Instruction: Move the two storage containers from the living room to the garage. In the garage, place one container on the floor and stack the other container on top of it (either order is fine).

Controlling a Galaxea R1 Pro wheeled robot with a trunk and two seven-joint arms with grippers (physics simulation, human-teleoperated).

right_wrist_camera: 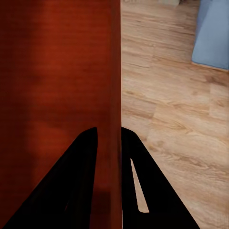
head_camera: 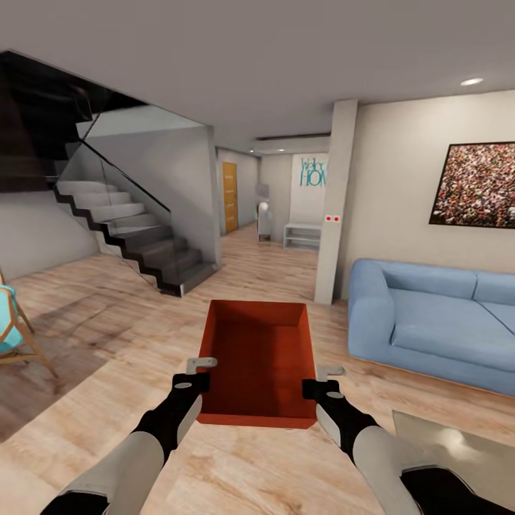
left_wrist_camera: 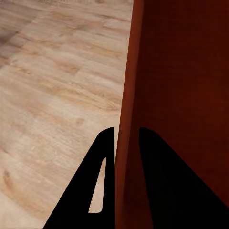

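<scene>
An orange-red open storage container hangs in front of me above the light wood plank floor of the living room, carried between both arms. My left gripper is shut on its left wall, one black finger outside and one inside. On the opposite side, my right gripper is shut on the right wall, the thin wall pinched between its fingers. The container is empty and level.
A blue sofa stands at the right, a white pillar just left of it. A dark staircase rises at the left, a wooden chair at the far left edge. A hallway with a wooden door opens ahead.
</scene>
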